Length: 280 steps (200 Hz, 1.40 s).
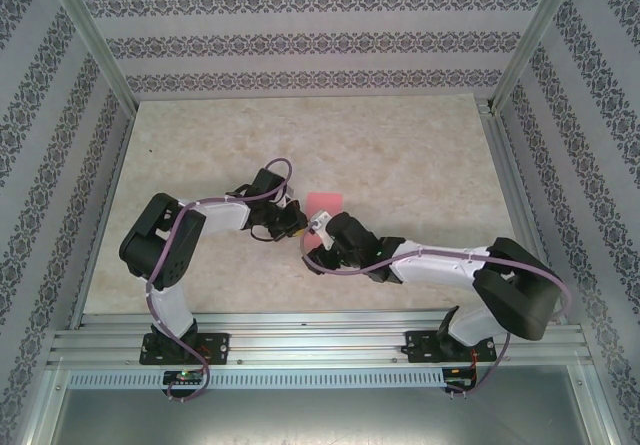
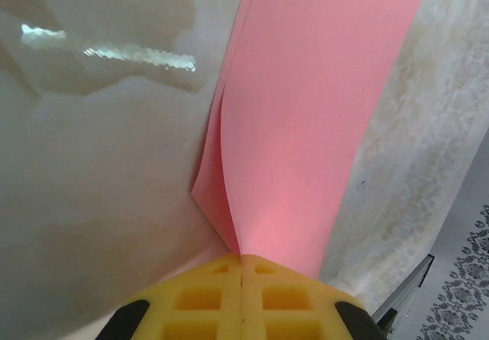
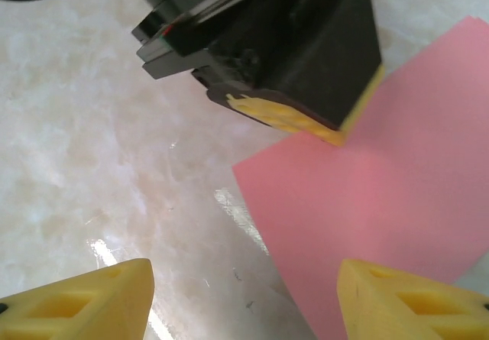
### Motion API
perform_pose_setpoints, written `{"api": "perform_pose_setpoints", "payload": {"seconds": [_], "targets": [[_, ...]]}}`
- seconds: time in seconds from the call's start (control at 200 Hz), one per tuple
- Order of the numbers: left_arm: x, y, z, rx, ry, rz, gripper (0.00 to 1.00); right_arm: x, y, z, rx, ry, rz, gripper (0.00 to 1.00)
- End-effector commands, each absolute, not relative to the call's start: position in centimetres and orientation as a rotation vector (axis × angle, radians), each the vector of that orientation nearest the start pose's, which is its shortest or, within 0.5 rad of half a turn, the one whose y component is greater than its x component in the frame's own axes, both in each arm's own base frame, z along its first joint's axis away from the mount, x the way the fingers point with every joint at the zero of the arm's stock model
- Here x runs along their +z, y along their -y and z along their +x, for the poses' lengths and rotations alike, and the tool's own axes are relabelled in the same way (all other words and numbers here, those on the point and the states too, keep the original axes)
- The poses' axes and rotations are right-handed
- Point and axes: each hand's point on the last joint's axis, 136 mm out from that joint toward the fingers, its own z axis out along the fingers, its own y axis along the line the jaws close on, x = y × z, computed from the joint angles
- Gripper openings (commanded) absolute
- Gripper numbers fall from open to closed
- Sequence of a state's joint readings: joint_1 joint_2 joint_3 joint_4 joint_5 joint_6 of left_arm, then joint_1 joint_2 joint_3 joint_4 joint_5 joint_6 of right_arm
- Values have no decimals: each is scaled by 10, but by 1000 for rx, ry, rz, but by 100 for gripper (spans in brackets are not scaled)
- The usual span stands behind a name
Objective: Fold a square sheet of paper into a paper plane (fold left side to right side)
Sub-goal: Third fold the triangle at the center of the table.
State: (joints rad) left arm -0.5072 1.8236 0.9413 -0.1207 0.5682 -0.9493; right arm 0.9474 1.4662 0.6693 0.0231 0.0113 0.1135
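Observation:
The salmon-pink square sheet of paper (image 1: 326, 203) lies on the marble tabletop between the two arms. It looks doubled over, with two layers showing along its left edge in the left wrist view. My left gripper (image 2: 241, 260) is shut on the near corner of the sheet (image 2: 313, 118), and its yellow pads meet with the paper pinched between them. My right gripper (image 3: 244, 302) stands open just above the table at the sheet's (image 3: 382, 210) near edge. One of its fingertips (image 3: 412, 298) is over the paper, the other over bare table. The left gripper (image 3: 336, 132) sits across from it.
The marble tabletop (image 1: 420, 155) is bare around the sheet. Patterned walls and metal frame posts (image 1: 95, 50) enclose it on three sides. A metal rail (image 1: 320, 343) with both arm bases runs along the near edge. The two wrists are close together at mid-table.

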Motion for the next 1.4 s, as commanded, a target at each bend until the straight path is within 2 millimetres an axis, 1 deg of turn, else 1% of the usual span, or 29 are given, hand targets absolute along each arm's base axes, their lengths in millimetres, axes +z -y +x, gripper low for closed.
{"api": "perform_pose_setpoints", "payload": {"seconds": [0.0,0.16,0.22,0.32,0.385,0.435,0.515,0.604,0.659,0.739,0.794,0.854,0.899,0.949,0.999,1.054,1.094,1.194,1.294,1.394], "targets": [[48,286,311,-1212,-2823,-385,0,73,-316,242,346,-2124,-1008,65],[48,287,309,-1226,-2825,-387,0,64,-333,246,263,-2099,-1081,65],[49,287,309,-1229,-2825,-386,0,58,-336,248,230,-2102,-1096,64],[49,287,310,-1230,-2822,-385,0,54,-339,253,193,-2104,-1090,58],[49,287,310,-1232,-2824,-384,0,53,-337,257,170,-2104,-1077,51],[49,287,310,-1232,-2826,-380,1,54,-336,258,165,-2103,-1067,44],[51,289,310,-1237,-2825,-363,3,54,-334,260,170,-2109,-1053,30],[53,287,310,-1225,-2823,-346,7,56,-330,261,185,-2118,-1041,12],[55,285,310,-1201,-2822,-335,13,57,-329,262,203,-2120,-1039,0],[60,278,311,-1162,-2815,-321,20,59,-328,261,236,-2123,-1042,0],[67,269,314,-1139,-2796,-311,30,60,-326,260,257,-2128,-1046,0],[76,256,318,-1109,-2768,-315,44,59,-324,258,279,-2134,-1049,0],[84,246,322,-1086,-2745,-314,51,61,-324,257,306,-2135,-1043,0],[95,237,326,-1071,-2714,-308,56,64,-323,256,344,-2137,-1036,0],[106,235,330,-1088,-2681,-290,58,65,-322,254,378,-2140,-1027,0],[115,239,335,-1109,-2657,-250,58,66,-320,253,410,-2143,-1009,0],[120,244,339,-1130,-2647,-219,56,66,-318,254,426,-2146,-995,0],[122,260,349,-1173,-2635,-152,50,63,-314,253,450,-2159,-974,0],[115,285,356,-1213,-2652,-69,48,61,-313,253,468,-2170,-962,0],[101,315,360,-1257,-2690,11,46,60,-311,252,476,-2175,-951,0]]}}
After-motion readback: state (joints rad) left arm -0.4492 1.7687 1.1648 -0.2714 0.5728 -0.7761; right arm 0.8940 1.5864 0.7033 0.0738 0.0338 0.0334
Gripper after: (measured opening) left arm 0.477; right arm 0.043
